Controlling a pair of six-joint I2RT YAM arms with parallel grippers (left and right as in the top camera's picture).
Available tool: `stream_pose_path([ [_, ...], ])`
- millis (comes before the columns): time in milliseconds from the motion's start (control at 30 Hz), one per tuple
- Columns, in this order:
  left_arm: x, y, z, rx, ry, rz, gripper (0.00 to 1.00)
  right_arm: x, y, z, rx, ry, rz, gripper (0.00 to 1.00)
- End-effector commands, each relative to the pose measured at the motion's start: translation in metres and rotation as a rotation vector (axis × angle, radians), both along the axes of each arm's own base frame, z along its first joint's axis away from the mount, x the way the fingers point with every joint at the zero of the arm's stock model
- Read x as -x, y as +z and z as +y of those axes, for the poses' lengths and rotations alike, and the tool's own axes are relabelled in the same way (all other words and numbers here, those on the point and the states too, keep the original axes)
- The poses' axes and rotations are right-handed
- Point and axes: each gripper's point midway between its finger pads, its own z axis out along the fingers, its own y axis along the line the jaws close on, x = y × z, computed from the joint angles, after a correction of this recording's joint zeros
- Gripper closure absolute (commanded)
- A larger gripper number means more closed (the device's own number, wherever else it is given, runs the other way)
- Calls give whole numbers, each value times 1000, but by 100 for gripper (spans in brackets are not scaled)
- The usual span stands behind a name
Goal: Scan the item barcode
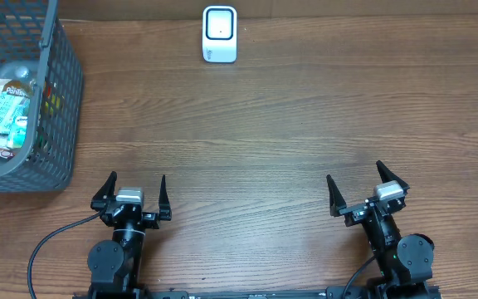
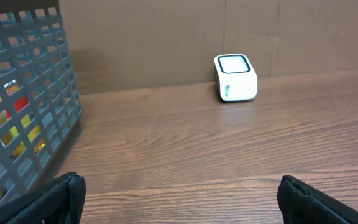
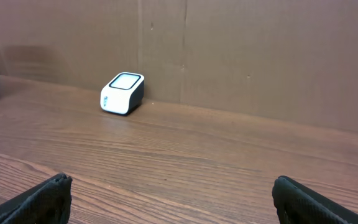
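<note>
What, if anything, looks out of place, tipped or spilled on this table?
Nothing stands out. The scanner sits upright at the far edge, the packets lie inside the basket at left, and the left gripper and right gripper are open and empty.

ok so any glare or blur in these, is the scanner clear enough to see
overhead: even light, sharp, scanner face bright white, its label too small to read; left wrist: scanner clear, left fingers dark and blurred at the bottom corners; right wrist: dimmer, right fingers blurred too
</note>
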Motion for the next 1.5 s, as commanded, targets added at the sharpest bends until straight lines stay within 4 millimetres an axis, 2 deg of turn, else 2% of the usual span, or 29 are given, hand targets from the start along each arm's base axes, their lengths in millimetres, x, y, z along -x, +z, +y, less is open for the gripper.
stream_pose_path([
  [0, 0, 1, -1, -14, -8, -8, 0, -1, -2, -2, -2, -9, -1, 0],
  [1000, 0, 1, -1, -14, -8, -8, 0, -1, -2, -2, -2, -9, -1, 0],
  [1100, 0, 7, -1, -13, -9, -34, 0, -1, -2, -2, -2, -9, -1, 0],
  [1233, 0, 1, 3, -17, 13, -8, 0, -1, -2, -2, -2, -9, -1, 0],
  [1333, 0, 3, 11, -19, 62, -15, 0, -1, -2, -2, -2, -9, -1, 0],
  [1467, 0, 13, 4, -14, 19, -47, 0, -1, -2, -2, -2, -9, -1, 0],
])
